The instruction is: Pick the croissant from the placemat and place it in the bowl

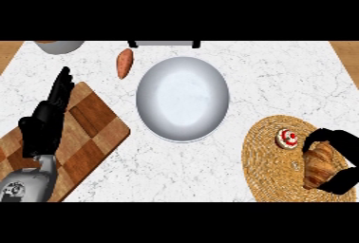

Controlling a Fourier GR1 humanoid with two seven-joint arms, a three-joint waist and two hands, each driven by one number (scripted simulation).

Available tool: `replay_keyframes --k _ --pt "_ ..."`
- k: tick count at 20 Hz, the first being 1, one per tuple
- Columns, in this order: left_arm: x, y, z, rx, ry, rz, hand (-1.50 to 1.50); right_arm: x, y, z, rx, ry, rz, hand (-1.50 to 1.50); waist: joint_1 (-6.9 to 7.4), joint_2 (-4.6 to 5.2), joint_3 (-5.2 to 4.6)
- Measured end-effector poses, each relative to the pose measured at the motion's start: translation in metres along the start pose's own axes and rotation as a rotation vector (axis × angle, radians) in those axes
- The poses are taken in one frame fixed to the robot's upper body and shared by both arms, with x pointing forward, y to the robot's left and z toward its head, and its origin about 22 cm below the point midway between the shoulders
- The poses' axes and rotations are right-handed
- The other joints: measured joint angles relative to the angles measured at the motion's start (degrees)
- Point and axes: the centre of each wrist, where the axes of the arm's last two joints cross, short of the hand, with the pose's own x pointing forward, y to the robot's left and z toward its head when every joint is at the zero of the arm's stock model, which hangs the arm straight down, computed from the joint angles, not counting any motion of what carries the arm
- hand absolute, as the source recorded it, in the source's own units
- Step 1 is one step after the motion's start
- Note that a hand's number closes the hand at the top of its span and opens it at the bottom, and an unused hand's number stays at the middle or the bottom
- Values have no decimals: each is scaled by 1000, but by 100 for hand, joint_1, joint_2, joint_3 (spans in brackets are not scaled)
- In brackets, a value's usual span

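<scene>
one right hand (336, 138) closed around croissant (320, 163)

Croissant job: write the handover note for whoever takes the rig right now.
Left hand: open, fingers straight, resting over the cutting board at the left; it holds nothing.
Right hand: fingers and thumb curled round the croissant.
Croissant: at the right side of the placemat; I cannot tell whether it is lifted off the mat. A small red and white pastry lies beside it on the mat.
Bowl: mid-counter, left of the placemat, nothing in it.
Done: the grasp.
Left: lift, carry left over the bowl, release.
</scene>
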Motion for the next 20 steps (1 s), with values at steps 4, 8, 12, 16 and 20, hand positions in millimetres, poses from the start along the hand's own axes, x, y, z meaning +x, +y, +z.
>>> replay_keyframes --k 4,8,12,16,20 --pt "3 1 -6 4 -5 1 0 5 4 2 -18 -30 -4 150 -13 1 5" --pt "2 6 -10 6 -6 -1 0 9 5 7 -31 -66 -4 150 -22 9 21" --pt "2 6 -8 6 2 -6 0 64 35 -13 -18 -186 36 150 -49 -32 7" --pt "2 -1 -8 -23 -2 -5 0 149 79 -45 63 -381 82 150 171 -73 -24" --pt "2 -3 -9 -31 2 -7 0 228 121 -50 83 -509 41 150 152 -107 -16"
